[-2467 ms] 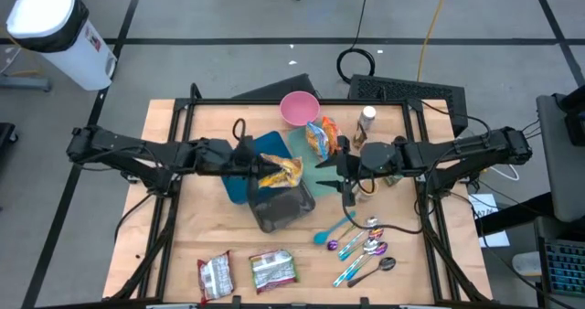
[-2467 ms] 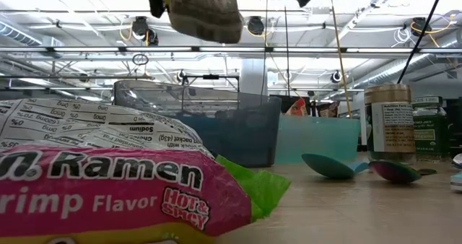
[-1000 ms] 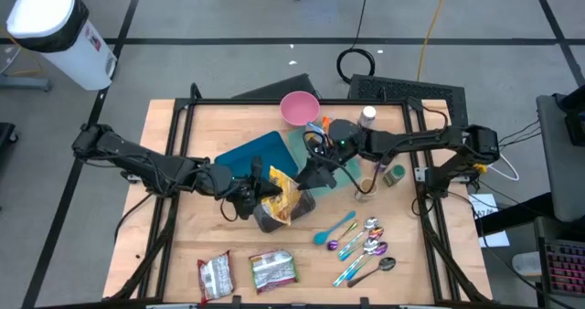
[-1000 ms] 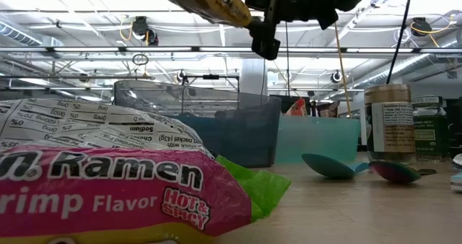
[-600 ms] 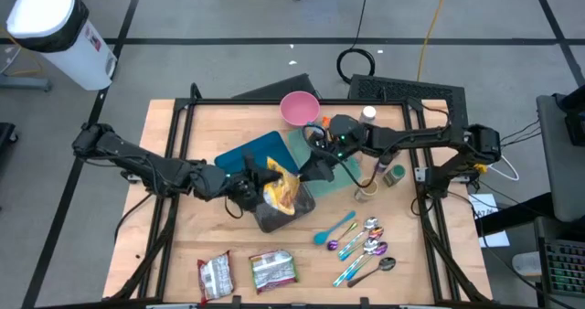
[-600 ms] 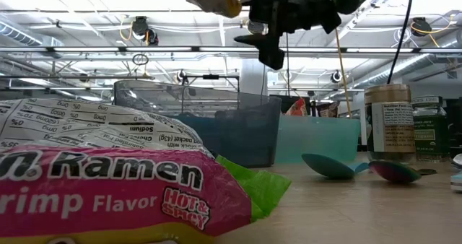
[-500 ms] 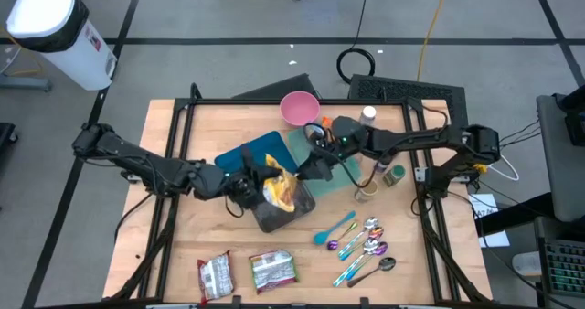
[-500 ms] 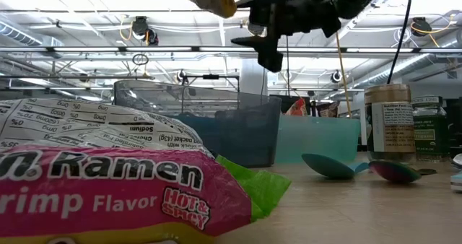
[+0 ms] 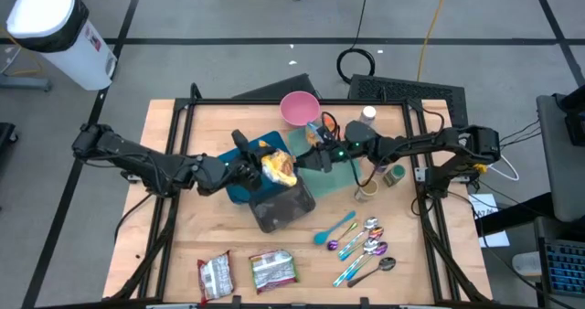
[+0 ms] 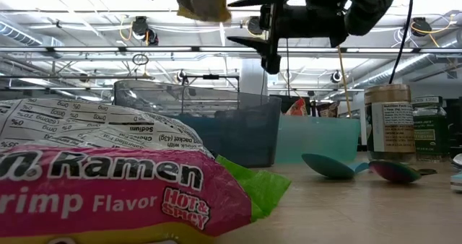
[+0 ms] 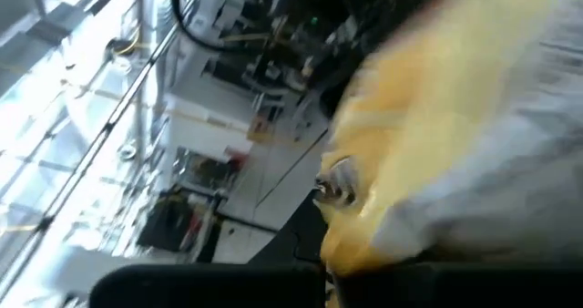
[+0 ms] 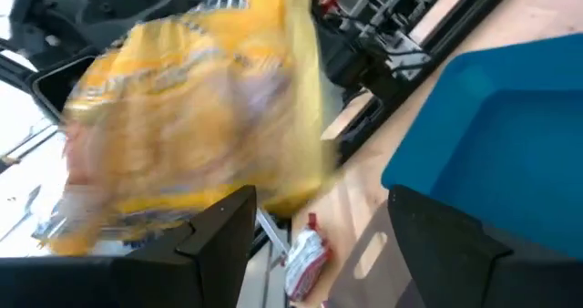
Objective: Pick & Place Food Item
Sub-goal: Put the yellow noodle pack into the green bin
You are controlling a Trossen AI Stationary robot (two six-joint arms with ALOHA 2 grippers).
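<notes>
Pink packet (image 10: 108, 193) reads "Ramen", "Shrimp Flavor", "Hot & Spicy".

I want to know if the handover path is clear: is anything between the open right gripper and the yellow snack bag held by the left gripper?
Nothing: the high view shows only a bare gap between the right gripper and the yellow snack bag.

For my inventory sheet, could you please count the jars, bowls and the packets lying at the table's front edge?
Jars: 3
Bowls: 1
Packets: 2
Total: 6
</notes>
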